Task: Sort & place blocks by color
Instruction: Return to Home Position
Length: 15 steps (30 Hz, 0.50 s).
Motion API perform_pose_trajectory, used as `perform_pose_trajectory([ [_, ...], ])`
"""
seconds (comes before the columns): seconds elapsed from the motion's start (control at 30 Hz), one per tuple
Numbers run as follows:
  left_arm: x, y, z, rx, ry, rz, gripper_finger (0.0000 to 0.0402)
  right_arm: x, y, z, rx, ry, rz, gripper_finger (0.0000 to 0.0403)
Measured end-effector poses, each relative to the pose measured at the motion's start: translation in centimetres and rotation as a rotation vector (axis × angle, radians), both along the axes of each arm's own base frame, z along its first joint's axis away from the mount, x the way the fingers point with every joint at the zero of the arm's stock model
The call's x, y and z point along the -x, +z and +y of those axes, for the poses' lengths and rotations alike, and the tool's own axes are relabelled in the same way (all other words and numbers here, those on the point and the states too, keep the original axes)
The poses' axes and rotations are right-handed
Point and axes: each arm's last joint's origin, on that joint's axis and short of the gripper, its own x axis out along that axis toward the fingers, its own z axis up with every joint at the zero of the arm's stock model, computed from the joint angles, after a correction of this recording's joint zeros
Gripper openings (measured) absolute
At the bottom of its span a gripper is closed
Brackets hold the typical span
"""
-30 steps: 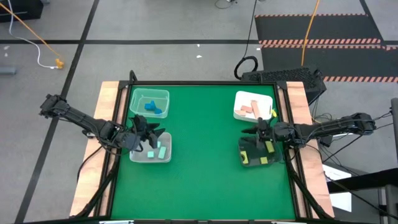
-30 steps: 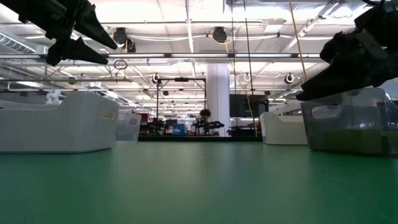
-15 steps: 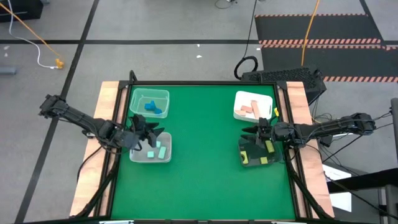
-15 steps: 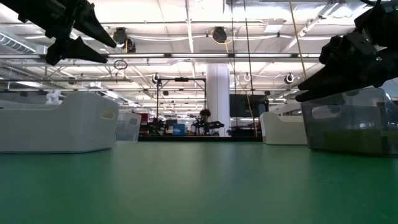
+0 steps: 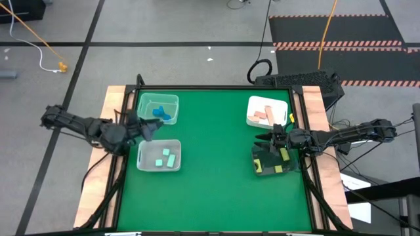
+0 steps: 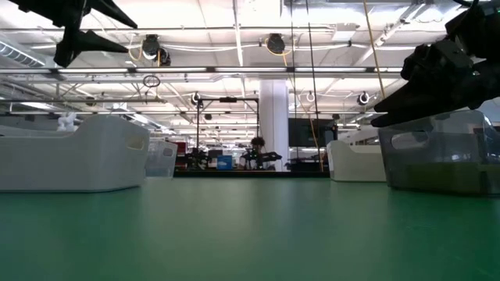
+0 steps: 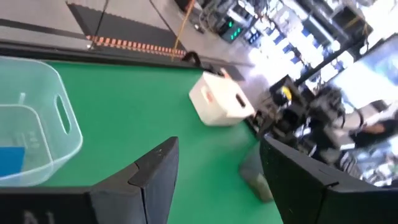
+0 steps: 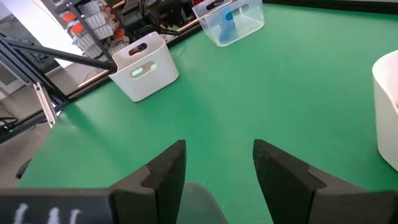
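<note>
High view, looking straight down: a green table mat point(image 5: 216, 170) holds four small bins, two on each side, and every block in sight lies inside one of them.

On the left side, at the far edge, a clear plastic bin point(image 5: 172, 100) holds the blue blocks point(image 5: 162, 113). Nearer the front, a pale grey plastic bin point(image 5: 142, 164) holds the mint-teal blocks point(image 5: 165, 158), which lie loose on its floor. On the right side, a white plastic bin point(image 5: 252, 103) at the far edge holds the tan wooden blocks point(image 5: 264, 115). In front of it a dark plastic bin point(image 5: 257, 169) holds the yellow-green blocks point(image 5: 283, 157), partly hidden under the arm above them.

The left gripper point(image 5: 152, 128) hangs at the mat's left edge, over the gap between the clear bin and the grey bin. In the left wrist view its two dark fingers point(image 7: 155, 171) stand well apart with only green mat between them — it carries nothing.

The right gripper point(image 5: 261, 145) hovers over the dark bin, pointing toward the middle of the table. The right wrist view shows its fingers point(image 8: 166, 168) spread wide and empty too, with the grey and clear bins far across the mat.

Low view: the left gripper sits high, clear of the bin rims; the right one is low, at the dark bin's rim.
</note>
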Motion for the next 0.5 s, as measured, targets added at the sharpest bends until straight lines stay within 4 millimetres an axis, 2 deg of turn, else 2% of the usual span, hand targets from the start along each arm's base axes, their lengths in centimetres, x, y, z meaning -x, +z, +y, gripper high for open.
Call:
perform_pose_trajectory([
  [0.27,1.3,0.7,2.0,0.000,0.135,-0.058,0.0225,0.0,0.0,0.0,0.000,0.000,-0.002,0.0180],
  [0.5,2.3,1.1,3.3,-0.232,0.090,-0.115,0.0225,0.0,0.0,0.0,0.000,0.000,-0.002,0.0180],
])
